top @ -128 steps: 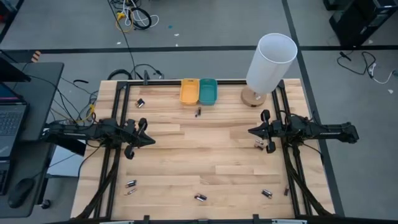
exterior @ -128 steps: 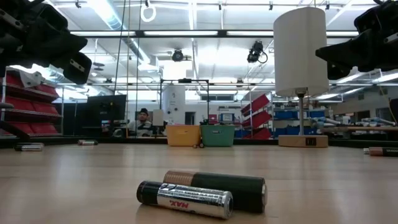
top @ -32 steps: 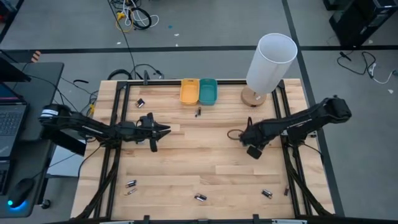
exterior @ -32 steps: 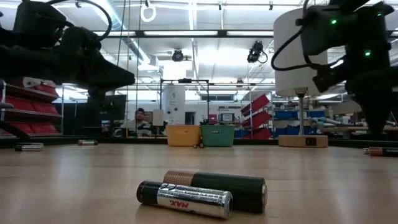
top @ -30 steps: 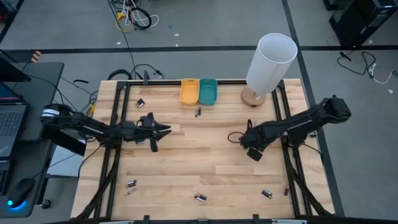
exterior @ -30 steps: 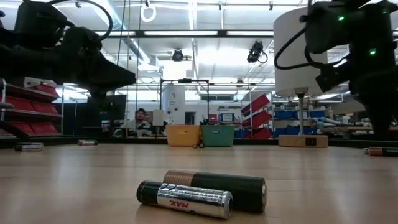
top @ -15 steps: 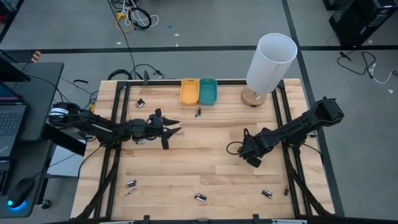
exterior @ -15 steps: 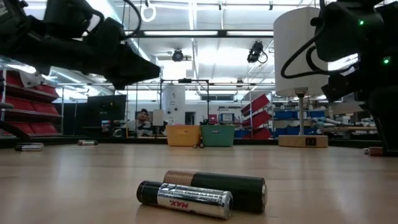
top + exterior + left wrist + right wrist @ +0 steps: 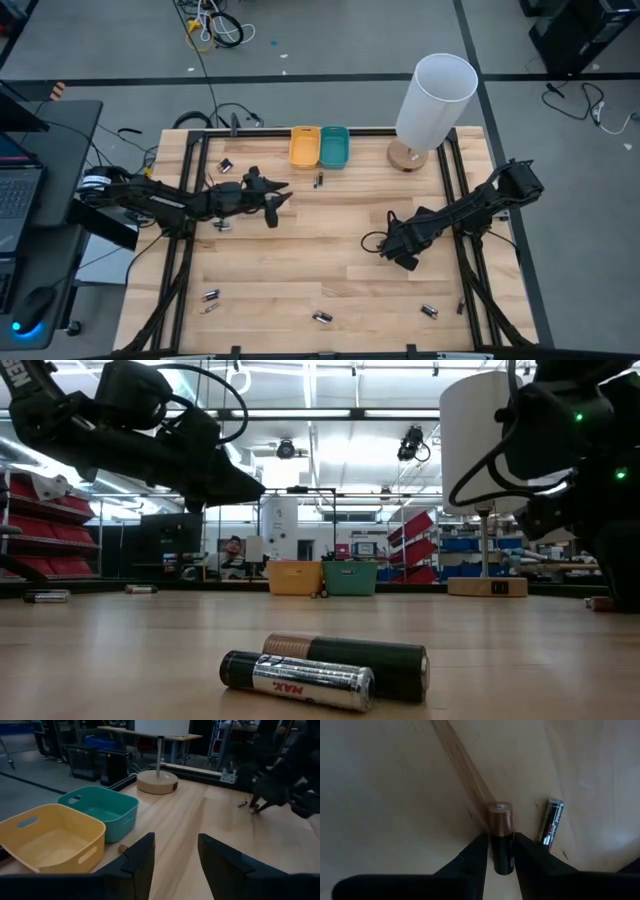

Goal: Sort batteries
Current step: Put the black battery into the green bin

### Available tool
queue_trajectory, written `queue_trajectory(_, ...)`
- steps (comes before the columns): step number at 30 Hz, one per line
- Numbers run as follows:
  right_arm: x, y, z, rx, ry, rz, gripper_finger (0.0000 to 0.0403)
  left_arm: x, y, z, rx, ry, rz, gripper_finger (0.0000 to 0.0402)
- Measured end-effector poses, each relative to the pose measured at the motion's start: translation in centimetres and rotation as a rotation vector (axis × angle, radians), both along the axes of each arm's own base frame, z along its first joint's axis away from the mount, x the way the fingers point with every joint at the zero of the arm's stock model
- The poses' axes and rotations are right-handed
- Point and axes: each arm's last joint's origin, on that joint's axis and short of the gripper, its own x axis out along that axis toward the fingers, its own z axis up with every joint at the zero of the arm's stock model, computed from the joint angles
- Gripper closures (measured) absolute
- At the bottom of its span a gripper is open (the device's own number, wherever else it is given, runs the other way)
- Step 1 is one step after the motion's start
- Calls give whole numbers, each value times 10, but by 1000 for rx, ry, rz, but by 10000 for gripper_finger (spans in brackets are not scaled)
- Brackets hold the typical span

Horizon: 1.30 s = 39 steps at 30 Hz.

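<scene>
Right end effector (image 9: 499, 851): you see it pinching a copper-topped battery (image 9: 500, 836) above the bench (image 9: 385, 795).
Left end effector (image 9: 176, 851): spread, near the yellow tray (image 9: 47, 840).

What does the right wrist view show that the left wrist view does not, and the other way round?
Only the right wrist view: a close view of the right gripper shut on a copper-topped battery, with a silver-and-black battery lying beside it on the table. Only the left wrist view: the open left gripper, the yellow tray, the teal tray, and the lamp base. Both show the wooden tabletop.
</scene>
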Motion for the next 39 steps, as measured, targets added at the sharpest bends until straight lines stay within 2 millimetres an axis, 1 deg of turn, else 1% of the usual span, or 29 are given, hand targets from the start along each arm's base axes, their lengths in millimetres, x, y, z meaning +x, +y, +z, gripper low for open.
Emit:
queue_trajectory(3,0,0,2,6,-19,0,347,0,3,0,-26,-12,23,236)
queue_trajectory(6,0,0,5,5,-36,2,374,-2,9,0,-62,-33,99,236)
queue_trajectory(10,-1,-1,8,5,-64,3,378,-3,14,0,-63,-32,130,236)
queue_trajectory(13,3,-1,10,0,-95,-2,375,-3,16,0,-36,-23,135,236)
queue_trajectory(16,18,-2,15,-6,-203,6,367,-4,18,0,27,6,157,237)
queue_trajectory(19,33,-1,21,18,-305,46,370,-4,18,0,92,41,174,237)
queue_trajectory(21,48,-2,27,45,-412,72,373,-4,18,0,115,53,172,237)
queue_trajectory(23,58,-5,33,55,-481,93,374,-4,18,0,115,53,172,237)
queue_trajectory(27,81,-19,45,29,-652,113,370,-4,18,0,108,51,172,237)
queue_trajectory(32,102,-51,56,-22,-846,100,370,-4,18,0,105,54,168,237)
queue_trajectory(35,108,-70,60,-63,-904,85,369,-4,18,-1,88,52,168,237)
queue_trajectory(39,110,-94,64,-119,-945,65,370,-4,18,-1,84,53,169,237)
